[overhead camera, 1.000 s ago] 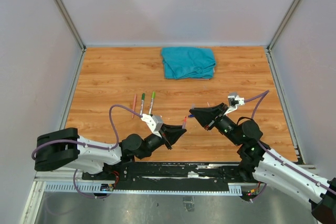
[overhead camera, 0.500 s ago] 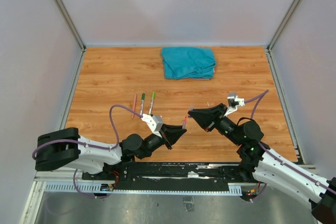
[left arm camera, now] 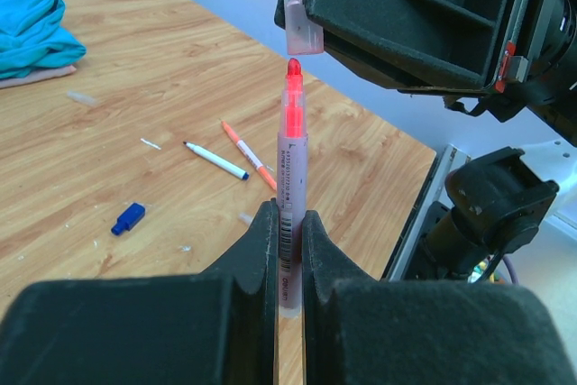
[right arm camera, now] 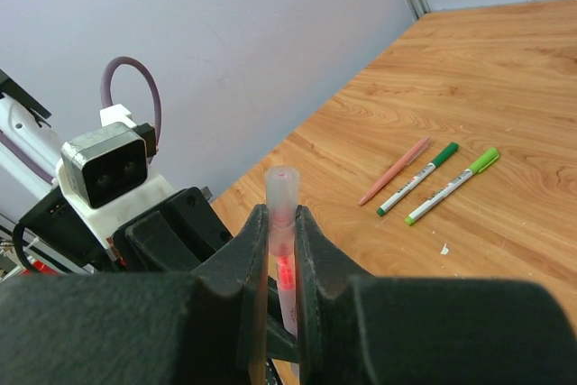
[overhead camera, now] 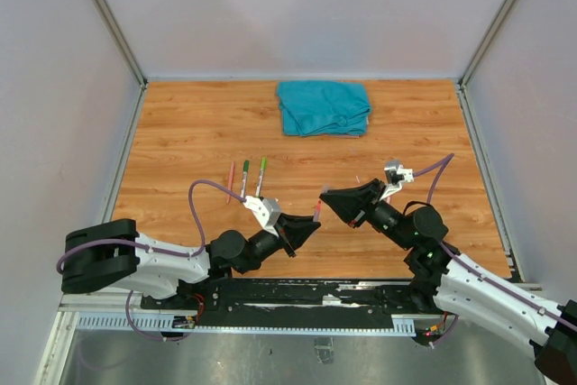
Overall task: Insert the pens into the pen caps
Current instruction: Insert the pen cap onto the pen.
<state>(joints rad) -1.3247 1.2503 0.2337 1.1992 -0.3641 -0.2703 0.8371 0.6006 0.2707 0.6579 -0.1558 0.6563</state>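
Note:
My left gripper (left arm camera: pixel 288 218) is shut on a red pen (left arm camera: pixel 291 160) with a pale barrel, held upright with its red tip uncapped. My right gripper (right arm camera: pixel 281 218) is shut on a translucent pen cap (right arm camera: pixel 281 188) tinted pink, its mouth facing the pen. In the left wrist view the pen's tip stands just under the cap (left arm camera: pixel 302 20), almost touching its mouth. From above, the left gripper (overhead camera: pixel 305 225) and right gripper (overhead camera: pixel 332 197) meet nose to nose near the table's front, with the pen (overhead camera: pixel 316 211) between them.
One pink and two green capped pens (overhead camera: pixel 245 178) lie left of centre; they also show in the right wrist view (right arm camera: pixel 417 178). A folded teal cloth (overhead camera: pixel 324 107) lies at the back. A blue-tipped pen (left arm camera: pixel 216 160), an orange pen (left arm camera: pixel 250 155) and a blue cap (left arm camera: pixel 128 217) lie on the wood.
My right gripper has moved slightly left and nearer with the cap, closing on the pen's tip. The left gripper and its pen have held still.

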